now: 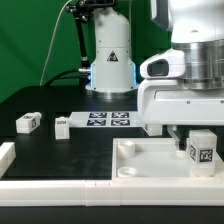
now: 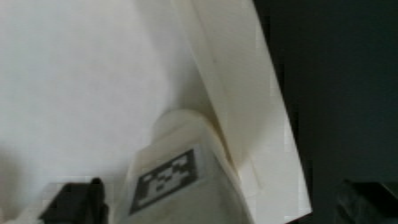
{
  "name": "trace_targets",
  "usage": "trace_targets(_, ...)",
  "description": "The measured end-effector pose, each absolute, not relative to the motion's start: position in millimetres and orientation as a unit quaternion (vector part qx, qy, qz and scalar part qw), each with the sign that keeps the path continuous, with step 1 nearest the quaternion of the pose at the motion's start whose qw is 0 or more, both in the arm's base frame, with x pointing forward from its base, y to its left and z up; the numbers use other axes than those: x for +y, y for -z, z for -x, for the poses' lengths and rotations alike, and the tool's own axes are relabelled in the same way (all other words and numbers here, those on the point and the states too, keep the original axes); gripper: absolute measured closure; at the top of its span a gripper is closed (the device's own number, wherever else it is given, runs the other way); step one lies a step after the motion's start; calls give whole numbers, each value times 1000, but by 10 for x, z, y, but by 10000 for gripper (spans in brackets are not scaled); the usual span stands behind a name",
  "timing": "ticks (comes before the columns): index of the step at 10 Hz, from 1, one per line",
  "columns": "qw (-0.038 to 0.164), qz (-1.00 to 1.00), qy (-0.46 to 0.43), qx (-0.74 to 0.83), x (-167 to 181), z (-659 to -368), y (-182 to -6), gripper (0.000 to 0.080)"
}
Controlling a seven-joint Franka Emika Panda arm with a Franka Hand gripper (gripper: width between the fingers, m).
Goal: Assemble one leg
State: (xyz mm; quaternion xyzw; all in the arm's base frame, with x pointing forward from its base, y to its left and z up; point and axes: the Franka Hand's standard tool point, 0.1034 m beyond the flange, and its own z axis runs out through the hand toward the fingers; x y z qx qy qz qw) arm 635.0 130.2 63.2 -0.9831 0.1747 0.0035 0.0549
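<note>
One leg (image 1: 203, 150), a small white block with a black-and-white tag, stands upright at the corner of the large white panel (image 1: 150, 160) on the exterior view's right. My gripper (image 1: 200, 135) is straight above it, with the jaws spread on either side of it. In the wrist view the leg (image 2: 196, 170) rises between the dark fingertips (image 2: 75, 202), with a gap showing on each side, over the panel (image 2: 98, 80). Whether its foot sits in a socket is hidden. Two more legs (image 1: 27, 122) (image 1: 62, 126) lie on the black table at the exterior view's left.
The marker board (image 1: 108, 119) lies on the table behind the panel. The arm's white base (image 1: 110, 60) stands behind it. A white raised border (image 1: 40, 185) runs along the table's near edge and left side.
</note>
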Motion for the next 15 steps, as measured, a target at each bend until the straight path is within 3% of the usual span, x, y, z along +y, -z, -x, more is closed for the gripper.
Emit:
trace_targets(6,45,997,8,-60,1241,-6375,-618,151)
trace_targets(7,45,997,8,-57,1241,-6375,-618,251)
trace_targets(8,45,997,8,-57,1240,-6375,-618,434)
trace_targets(9,45,997,8,-56,1228,-6376,-616,509)
trace_targets(12,46,999,7,-23,1227,-6374,-613,509)
trace_targets(15,59,985,15,160,1214,-6374,-606,509)
